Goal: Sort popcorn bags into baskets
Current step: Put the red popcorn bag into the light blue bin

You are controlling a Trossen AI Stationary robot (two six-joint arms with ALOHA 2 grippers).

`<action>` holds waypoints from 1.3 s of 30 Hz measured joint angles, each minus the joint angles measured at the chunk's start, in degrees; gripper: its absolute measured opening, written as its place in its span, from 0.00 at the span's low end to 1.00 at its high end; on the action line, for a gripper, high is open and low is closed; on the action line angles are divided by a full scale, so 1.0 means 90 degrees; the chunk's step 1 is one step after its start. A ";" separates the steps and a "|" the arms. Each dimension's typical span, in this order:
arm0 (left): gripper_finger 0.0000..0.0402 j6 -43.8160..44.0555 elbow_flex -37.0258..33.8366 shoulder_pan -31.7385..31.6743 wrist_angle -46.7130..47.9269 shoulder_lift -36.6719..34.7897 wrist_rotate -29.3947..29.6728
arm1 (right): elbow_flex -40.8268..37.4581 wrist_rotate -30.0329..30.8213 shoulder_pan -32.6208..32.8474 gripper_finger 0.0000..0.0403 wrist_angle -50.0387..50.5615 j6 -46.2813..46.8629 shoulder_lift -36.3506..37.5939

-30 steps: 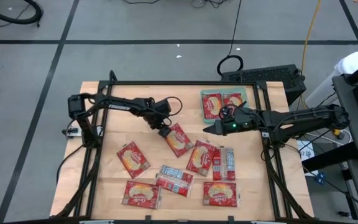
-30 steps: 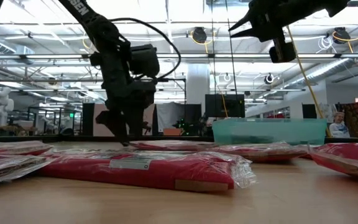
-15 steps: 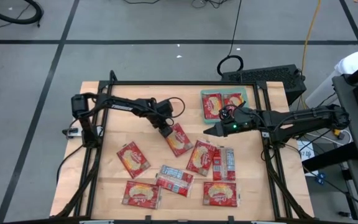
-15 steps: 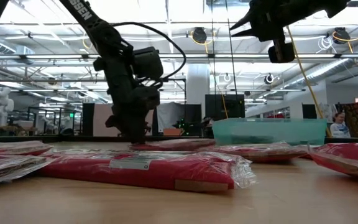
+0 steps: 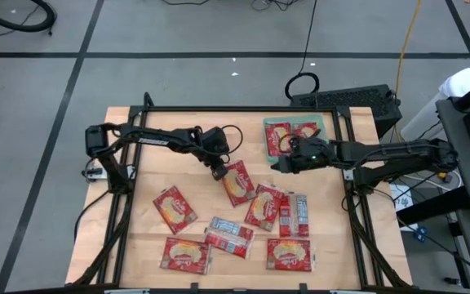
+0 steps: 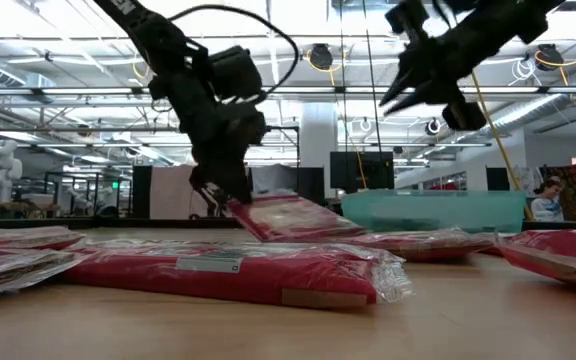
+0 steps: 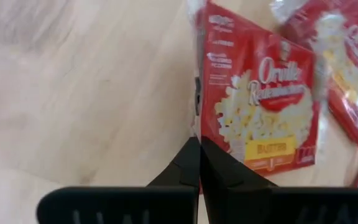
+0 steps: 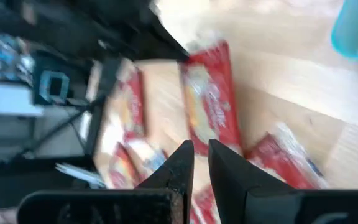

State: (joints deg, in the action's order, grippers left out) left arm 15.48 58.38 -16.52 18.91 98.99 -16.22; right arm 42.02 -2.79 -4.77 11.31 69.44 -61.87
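Note:
Near the table's middle, my left gripper (image 5: pixel 219 171) is shut on the back left corner of a red popcorn bag (image 5: pixel 237 181). The low view shows that corner of the bag (image 6: pixel 293 215) lifted off the wood, tilted. In the left wrist view the fingers (image 7: pixel 199 152) meet on the bag (image 7: pixel 260 106), picture side up. My right gripper (image 5: pixel 282 163) hovers by the teal basket (image 5: pixel 321 121), which holds two bags (image 5: pixel 280 137). Its fingers (image 8: pixel 185 158) stand a narrow gap apart with nothing between them. Several more bags (image 5: pixel 265 206) lie on the table's front half.
Loose bags lie at the front left (image 5: pixel 175 208), front middle (image 5: pixel 228 235) and front right (image 5: pixel 289 255), with a red-and-silver one (image 5: pixel 299 214) beside them. A black frame (image 5: pixel 219 109) rims the table. The basket (image 6: pixel 433 210) stands at the back right.
My left gripper has shut on the bag's corner and raised it off the table. My right gripper has turned and sunk a little by the basket.

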 joint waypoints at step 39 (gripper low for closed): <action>0.00 -0.2409 0.0011 0.0778 -0.1110 -0.0851 -0.0195 | 0.0097 0.0260 0.0116 0.40 -0.1916 -0.3990 -0.1878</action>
State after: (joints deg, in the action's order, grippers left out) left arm -6.20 58.48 -9.52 8.93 91.33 -17.98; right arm 42.89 -0.45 -3.73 -5.93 33.53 -78.77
